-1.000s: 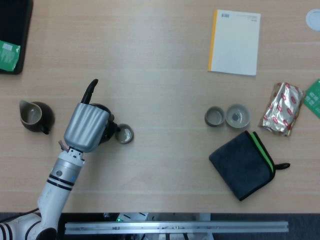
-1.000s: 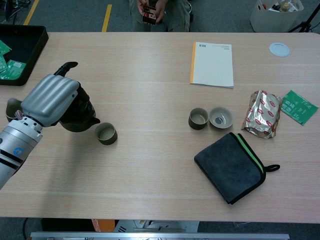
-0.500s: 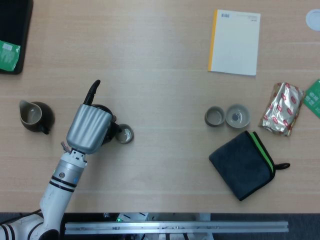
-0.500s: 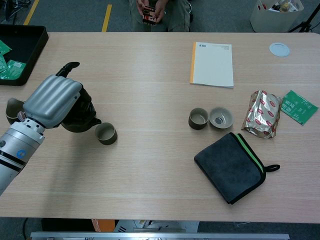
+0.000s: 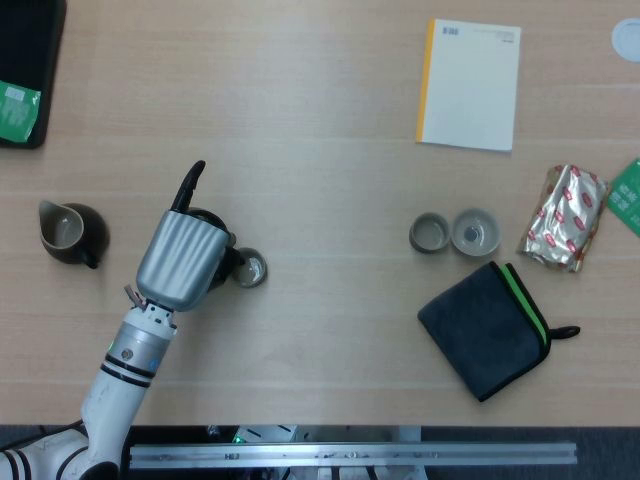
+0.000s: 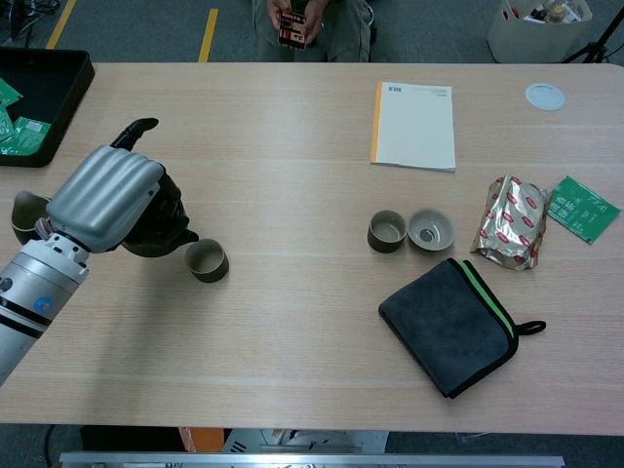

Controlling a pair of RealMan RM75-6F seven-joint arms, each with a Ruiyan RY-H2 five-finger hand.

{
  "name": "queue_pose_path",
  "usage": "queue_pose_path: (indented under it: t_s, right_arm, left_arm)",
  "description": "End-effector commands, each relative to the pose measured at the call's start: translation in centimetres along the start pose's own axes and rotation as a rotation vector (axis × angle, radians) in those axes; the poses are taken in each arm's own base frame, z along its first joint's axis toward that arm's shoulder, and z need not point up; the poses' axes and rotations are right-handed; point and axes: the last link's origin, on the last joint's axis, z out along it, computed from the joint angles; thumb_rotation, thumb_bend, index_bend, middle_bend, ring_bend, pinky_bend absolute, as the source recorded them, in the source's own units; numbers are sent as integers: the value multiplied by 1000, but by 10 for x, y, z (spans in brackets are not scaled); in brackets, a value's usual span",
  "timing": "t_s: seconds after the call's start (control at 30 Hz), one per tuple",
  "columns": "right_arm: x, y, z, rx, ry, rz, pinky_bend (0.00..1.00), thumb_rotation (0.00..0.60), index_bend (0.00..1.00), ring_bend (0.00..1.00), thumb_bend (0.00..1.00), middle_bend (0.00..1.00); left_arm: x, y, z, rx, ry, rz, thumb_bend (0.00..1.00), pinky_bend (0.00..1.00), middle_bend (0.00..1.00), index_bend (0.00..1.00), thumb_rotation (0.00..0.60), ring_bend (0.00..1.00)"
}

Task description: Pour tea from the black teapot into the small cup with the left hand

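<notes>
Left robot hand [image 6: 105, 199] grips black teapot [image 6: 161, 222] beside small cup [image 6: 206, 260].

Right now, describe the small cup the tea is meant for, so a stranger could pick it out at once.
Start at the robot's silver left hand, which grips the black teapot near the table's left edge. The small olive-brown cup stands just right of the teapot, by its spout. Unlike the two similar cups paired mid-table beside the dark grey folded cloth, it stands alone.
</notes>
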Motion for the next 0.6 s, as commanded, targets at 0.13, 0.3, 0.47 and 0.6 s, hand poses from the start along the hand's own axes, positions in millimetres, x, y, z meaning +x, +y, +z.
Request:
queue_pose_path:
  t_s: [0.13, 0.3, 0.47, 0.6]
  right_arm:
    - [0, 1, 0, -3, -1, 2, 240, 600, 328, 203, 52, 324]
    - [-1, 2, -1, -5, -1, 2, 240, 600, 328, 203, 52, 324]
    - [-1, 3, -1, -7, -2, 2, 240, 600, 328, 203, 52, 324]
    - [-1, 3, 0, -7, -3, 3, 240, 600, 328, 203, 52, 324]
  left_arm:
    - [-1, 2, -1, -15, 13, 34, 315, 68, 985, 944, 600, 804]
    - [-2, 4, -1, -27, 30, 63, 316, 68, 984, 943, 600, 804]
    - [-4, 6, -1, -33, 38, 84, 316, 68, 984, 943, 600, 803]
    - [-5, 7, -2, -37, 43, 98, 316, 67, 984, 943, 600, 803]
